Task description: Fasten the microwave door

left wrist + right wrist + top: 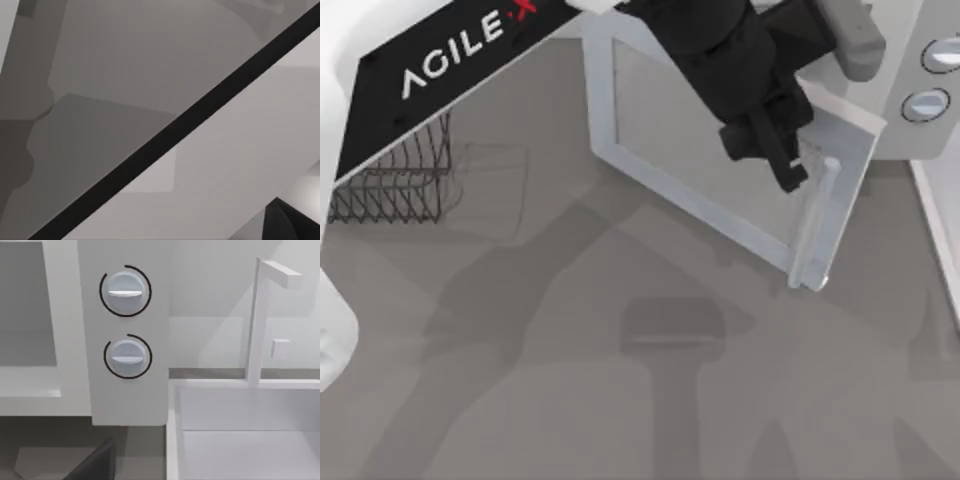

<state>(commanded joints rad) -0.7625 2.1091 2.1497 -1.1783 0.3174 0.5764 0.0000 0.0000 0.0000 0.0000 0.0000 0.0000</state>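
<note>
The microwave door stands swung open, a white frame with a pale window, hinged at the top view's upper middle. Its pale grey bar handle is at the free edge. My left arm reaches in from the upper left, and its black left gripper sits against the door's outer side by the handle's upper end. The left wrist view is pressed close to the door, with its dark rim running diagonally. The white microwave body with two round knobs is at the upper right.
A dark wire rack stands at the left of the table. A white basin with a tap-like post sits right of the microwave; its edge shows at the top view's right. Grey tabletop lies in front.
</note>
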